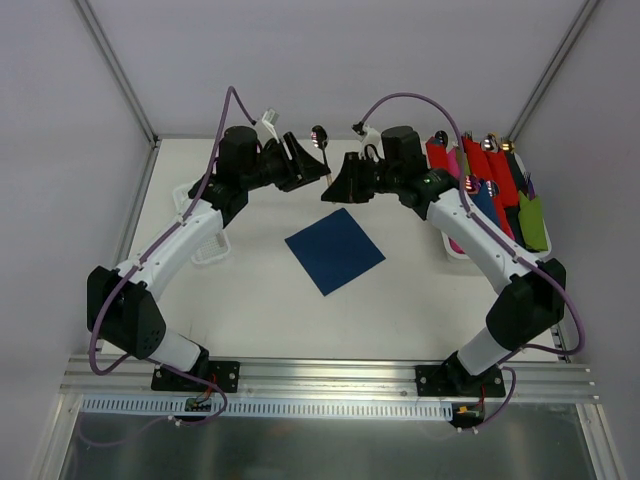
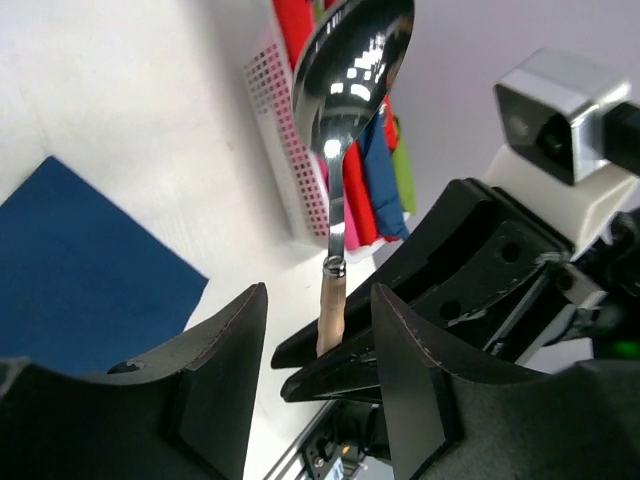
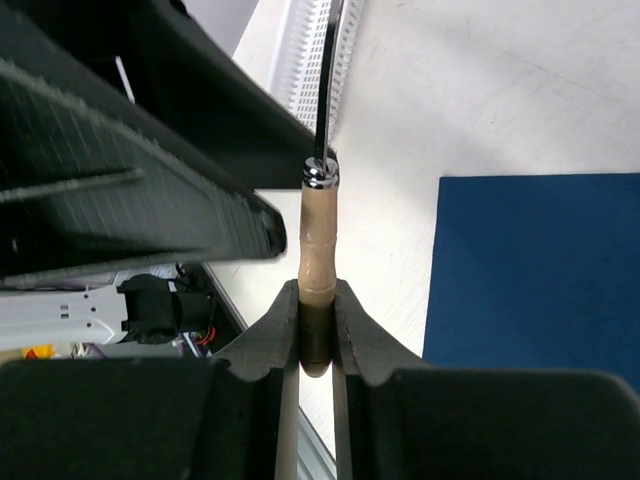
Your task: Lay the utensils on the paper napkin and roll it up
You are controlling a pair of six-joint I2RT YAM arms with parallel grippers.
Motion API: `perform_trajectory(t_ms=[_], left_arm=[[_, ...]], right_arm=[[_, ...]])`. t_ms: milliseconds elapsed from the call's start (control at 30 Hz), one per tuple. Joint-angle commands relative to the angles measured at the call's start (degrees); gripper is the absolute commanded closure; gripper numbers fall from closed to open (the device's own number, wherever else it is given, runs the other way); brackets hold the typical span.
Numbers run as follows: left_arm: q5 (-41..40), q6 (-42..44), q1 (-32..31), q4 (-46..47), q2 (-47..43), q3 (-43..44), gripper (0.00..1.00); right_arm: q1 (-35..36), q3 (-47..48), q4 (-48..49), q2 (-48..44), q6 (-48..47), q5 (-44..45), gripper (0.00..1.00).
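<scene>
A spoon [image 1: 320, 136] with a shiny bowl [image 2: 350, 65] and a pale tan handle [image 3: 318, 240] stands upright in the air between the two grippers, beyond the far corner of the napkin. My right gripper [image 3: 317, 330] is shut on the lower end of the handle. My left gripper [image 2: 320, 370] is open, its fingers [image 2: 225, 380] standing either side of the handle without touching it. The dark blue paper napkin [image 1: 335, 250] lies flat and unfolded on the table with nothing on it.
A white basket [image 1: 452, 245] at the right holds several red, pink, blue and green rolls [image 1: 480, 170] with utensil tips sticking out. A second white basket [image 1: 208, 250] sits under the left arm. Both arms crowd the far middle of the table.
</scene>
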Motion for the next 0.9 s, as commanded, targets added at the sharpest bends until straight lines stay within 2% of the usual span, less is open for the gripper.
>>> perform_trajectory(t_ms=[0,233,400,567,733,867], left_arm=[[-3.5,3.2,-1.9,-5.2,-1.1,3.0,0.54],[-5.4,4.1,-2.6,-6.9,-1.0,4.2,0.59],[-5.8,4.3,-2.6,-7.2,-1.0,4.6,0.73],[-5.9,4.6,-2.6,-7.3,-0.7,4.9,0.75],[-5.8,4.6,-2.8,-7.3,-0.4,5.3,0.68],[-6.2,4.6,-3.0,-7.4,-0.2,5.4,0.74]], right_arm=[[1.1,1.4,0.4,-2.1,1.4,5.3,1.0],[2.2,1.7,-0.3,-2.3,1.0,6.4,1.0],[2.8,1.8,-0.3,-2.3,0.7,6.6,1.0],[3.1,2.2,-0.3,-2.1,0.3,6.1,1.0],[3.5,2.2,-0.5,-1.9,-0.1,6.1,1.0],[3.6,2.4,-0.5,-1.9,-0.5,6.1,1.0]])
